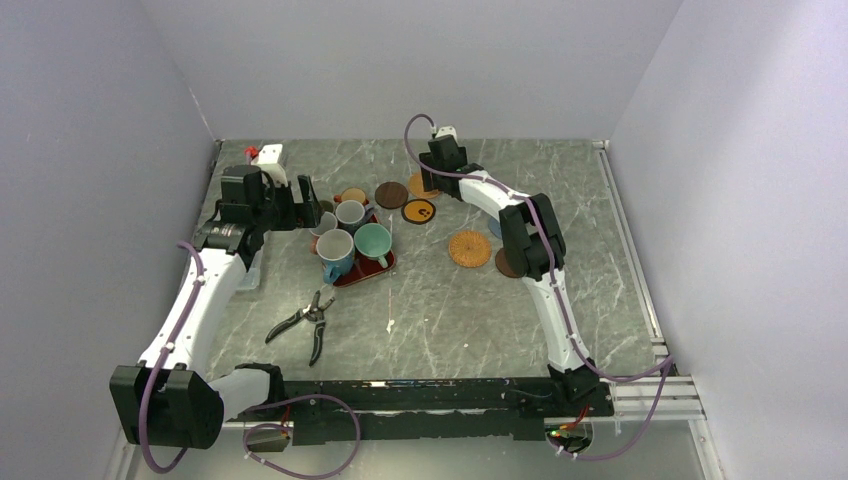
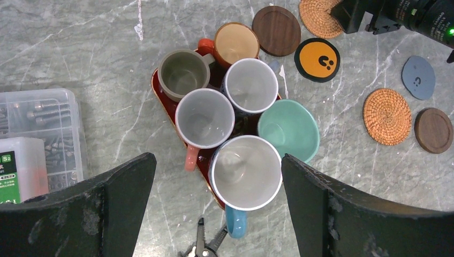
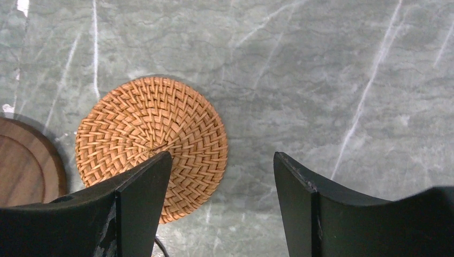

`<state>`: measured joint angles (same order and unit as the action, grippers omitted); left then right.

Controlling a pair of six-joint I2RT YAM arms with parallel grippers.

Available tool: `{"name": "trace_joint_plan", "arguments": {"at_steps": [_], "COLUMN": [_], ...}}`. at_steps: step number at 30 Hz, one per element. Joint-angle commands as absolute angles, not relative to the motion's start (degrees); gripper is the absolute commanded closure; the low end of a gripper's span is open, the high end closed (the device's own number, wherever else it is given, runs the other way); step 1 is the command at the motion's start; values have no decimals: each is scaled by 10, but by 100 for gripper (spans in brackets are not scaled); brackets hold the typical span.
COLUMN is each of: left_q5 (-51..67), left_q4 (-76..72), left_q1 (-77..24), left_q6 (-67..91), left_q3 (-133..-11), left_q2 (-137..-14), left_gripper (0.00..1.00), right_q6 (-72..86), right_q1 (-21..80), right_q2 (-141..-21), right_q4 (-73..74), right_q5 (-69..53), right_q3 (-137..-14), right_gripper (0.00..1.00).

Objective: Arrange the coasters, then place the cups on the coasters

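Note:
Six cups crowd the red tray (image 2: 163, 101): olive (image 2: 182, 75), orange-brown (image 2: 235, 43), grey-white (image 2: 250, 85), pink-handled white (image 2: 204, 119), teal (image 2: 289, 131) and blue with white inside (image 2: 246, 171). My left gripper (image 2: 218, 163) hangs open high above the blue cup. To the right the coasters lie on the table: dark brown (image 2: 276, 31), black with an orange face (image 2: 317, 59), blue (image 2: 418, 77), woven orange (image 2: 386, 116), dark brown (image 2: 433, 130). My right gripper (image 3: 222, 176) stands open just above the far woven orange coaster (image 3: 151, 142), its left finger over the coaster's edge, nothing between the fingers.
Pliers (image 1: 308, 322) lie on the table in front of the tray. A clear plastic box of screws (image 2: 37, 134) sits left of the tray. A small white and red object (image 1: 268, 155) stands at the back left. The right arm (image 1: 525, 235) covers part of the coasters in the top view.

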<state>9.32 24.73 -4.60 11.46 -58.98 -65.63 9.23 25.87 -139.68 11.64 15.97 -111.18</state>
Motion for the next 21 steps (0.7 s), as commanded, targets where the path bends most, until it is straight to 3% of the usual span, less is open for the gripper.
{"name": "trace_joint_plan", "arguments": {"at_steps": [1,11,21], "left_q5": [94,96,87], "left_q4": [241,237,236], "left_q1": [-49,-48,-49], "left_q6": [110,104,101], "left_q3": [-605,-603,-601], "left_q2": [-659,-654,-653], "left_gripper": [6,6,6], "right_q6": [92,103,117], "right_q1": [232,187,164], "right_q2": [-1361,-1315,-1313], "right_q4": [144,130,129], "right_q5": [164,158,148], "right_q3": [-1057,-972,-969], "right_gripper": [28,29,30]}}
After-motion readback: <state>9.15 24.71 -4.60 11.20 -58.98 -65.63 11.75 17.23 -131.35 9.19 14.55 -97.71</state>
